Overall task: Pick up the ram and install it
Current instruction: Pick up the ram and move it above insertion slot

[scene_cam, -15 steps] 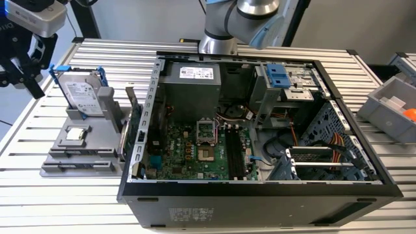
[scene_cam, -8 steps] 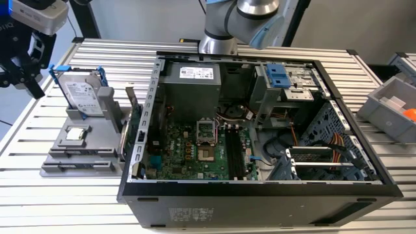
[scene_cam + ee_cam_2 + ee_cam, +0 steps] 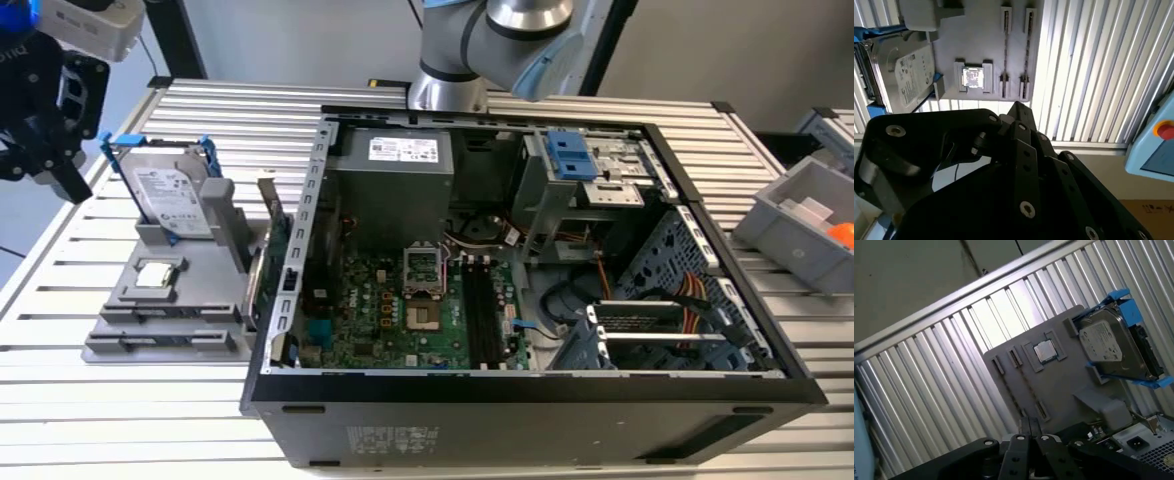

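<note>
The ram is in view. My gripper (image 3: 60,165) hangs high at the exterior view's far left, above and beside the grey parts holder (image 3: 200,300). In the first wrist view its black fingers (image 3: 1025,429) lie close together with nothing between them, so it is shut. Both wrist views look down on the holder (image 3: 1064,385), whose two long narrow slots (image 3: 1005,50) each hold a ram stick on edge. The open computer case (image 3: 534,390) lies on its side, its green motherboard (image 3: 387,310) and long black memory slots (image 3: 481,315) facing up.
On the holder a hard drive in a blue frame (image 3: 167,195) stands upright, and a small silver processor chip (image 3: 158,275) lies flat. A green card (image 3: 274,250) stands on edge against the case. A grey bin (image 3: 807,225) sits at the exterior view's right on the ribbed metal table (image 3: 134,420).
</note>
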You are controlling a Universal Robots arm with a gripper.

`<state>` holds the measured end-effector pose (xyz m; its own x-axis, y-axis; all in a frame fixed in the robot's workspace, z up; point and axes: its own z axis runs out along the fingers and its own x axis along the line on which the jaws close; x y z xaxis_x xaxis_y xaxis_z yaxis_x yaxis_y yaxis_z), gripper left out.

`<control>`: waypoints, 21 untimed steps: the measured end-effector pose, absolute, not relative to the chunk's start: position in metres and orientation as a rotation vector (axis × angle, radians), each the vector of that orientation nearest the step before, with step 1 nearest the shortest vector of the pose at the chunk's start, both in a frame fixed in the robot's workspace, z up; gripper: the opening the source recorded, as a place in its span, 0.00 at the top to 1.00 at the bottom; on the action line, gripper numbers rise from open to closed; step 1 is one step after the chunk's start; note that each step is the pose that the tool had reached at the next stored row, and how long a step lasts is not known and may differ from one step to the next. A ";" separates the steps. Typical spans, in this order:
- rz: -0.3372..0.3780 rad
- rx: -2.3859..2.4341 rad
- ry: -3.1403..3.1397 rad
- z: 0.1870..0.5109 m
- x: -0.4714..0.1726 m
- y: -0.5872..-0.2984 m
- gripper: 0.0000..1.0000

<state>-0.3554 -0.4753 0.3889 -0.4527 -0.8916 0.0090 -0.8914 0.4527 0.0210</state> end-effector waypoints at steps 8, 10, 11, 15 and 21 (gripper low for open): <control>-0.012 1.802 -2.559 0.389 -0.355 -0.475 1.00; -0.012 1.846 -2.527 0.389 -0.355 -0.475 1.00; -0.012 1.866 -2.513 0.389 -0.355 -0.475 1.00; -0.012 1.943 -2.454 0.388 -0.355 -0.475 1.00; -0.008 2.056 -2.357 0.388 -0.355 -0.475 1.00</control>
<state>-0.3554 -0.4749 0.3884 -0.1360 -0.9907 0.0072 -0.9906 0.1361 0.0127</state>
